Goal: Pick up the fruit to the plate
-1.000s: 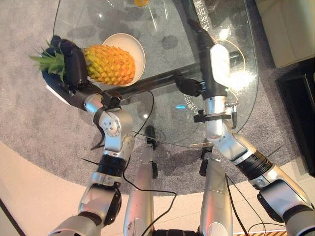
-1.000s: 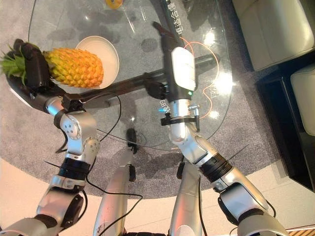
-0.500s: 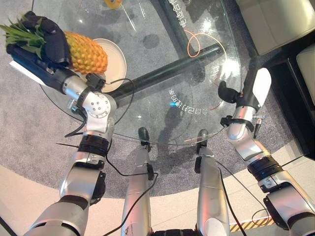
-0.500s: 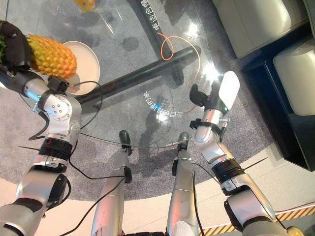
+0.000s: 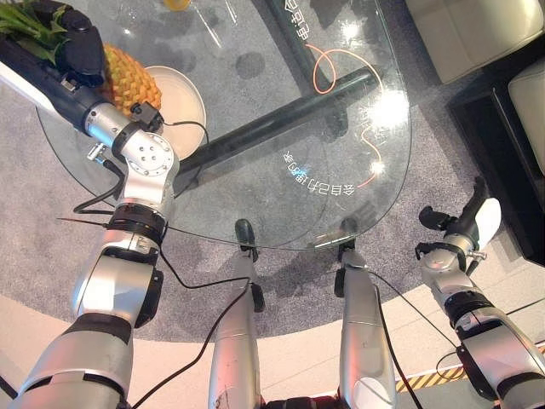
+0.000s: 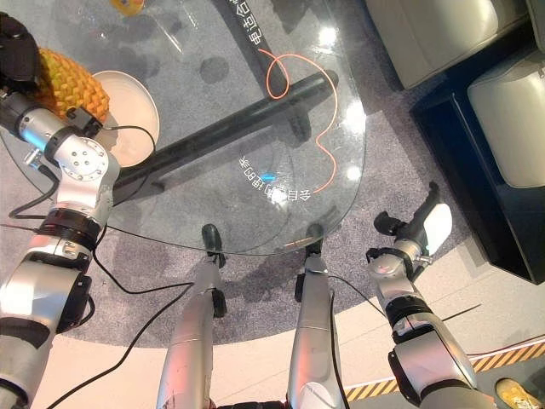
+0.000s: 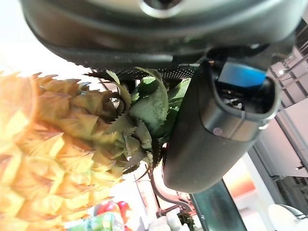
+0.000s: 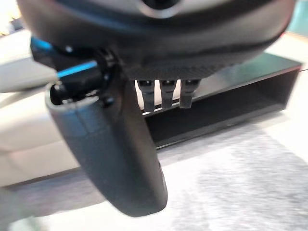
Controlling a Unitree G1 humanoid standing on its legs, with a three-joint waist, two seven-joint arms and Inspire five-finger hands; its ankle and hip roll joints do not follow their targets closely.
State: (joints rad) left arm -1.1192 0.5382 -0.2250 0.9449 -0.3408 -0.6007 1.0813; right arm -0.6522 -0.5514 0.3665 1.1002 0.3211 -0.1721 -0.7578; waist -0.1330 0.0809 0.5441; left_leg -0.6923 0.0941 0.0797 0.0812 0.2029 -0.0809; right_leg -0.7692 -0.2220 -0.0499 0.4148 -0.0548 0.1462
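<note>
Left hand, one pineapple, one plate

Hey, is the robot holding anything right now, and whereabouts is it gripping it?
The left hand holds the pineapple at its leafy crown end, above the plate. The right hand holds nothing.

Round glass table on grey carpet; pale sofa far right; black low stand beside it; glare spots on glass.
</note>
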